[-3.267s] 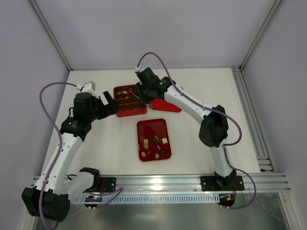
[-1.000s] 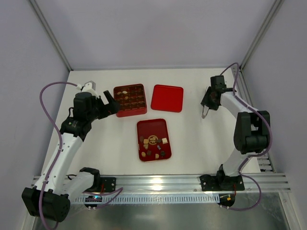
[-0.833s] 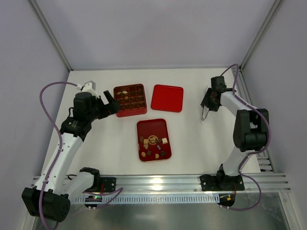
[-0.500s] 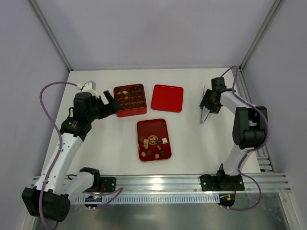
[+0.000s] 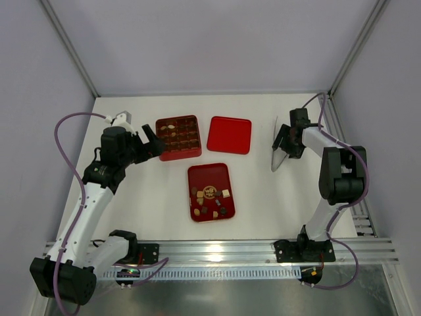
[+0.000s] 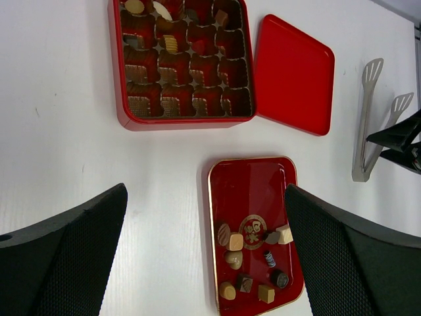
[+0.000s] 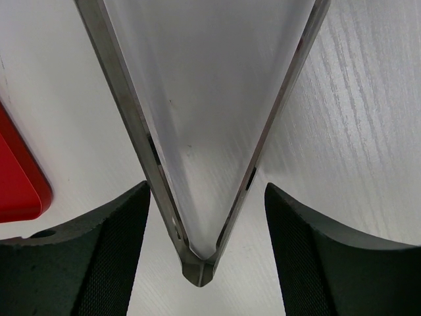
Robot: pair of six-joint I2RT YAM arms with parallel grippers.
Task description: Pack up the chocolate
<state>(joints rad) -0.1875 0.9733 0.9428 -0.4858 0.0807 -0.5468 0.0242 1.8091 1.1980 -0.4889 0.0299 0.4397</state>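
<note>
NEAR CENTRE: The loose chocolate pieces, dark, tan and cream, sit bunched in the near half of a gold-rimmed red rectangular tray on the white worktop. The tray's long axis runs near to far.

From your left hand the pieces lie nearer and to the right. From your right hand they lie nearer and well to the left. The left looks slightly the closer of the two. It hangs with its fingers spread wide and nothing between them, just left of the red compartmented box.

Over at the right, your right hand straddles the hinge end of the silver metal tongs. They lie hinge near and paddle tips far. The fingers are parted, but you cannot tell from here whether they press on the tongs' arms or stand off them.

FAR: The box holds a few pieces in its far rows, and most of its cells are bare. A flat red lid lies just beside the box on the right, between it and the tongs.

Nothing stands between tray and box. A reach from the right would likely pass nearer than the lid.
</note>
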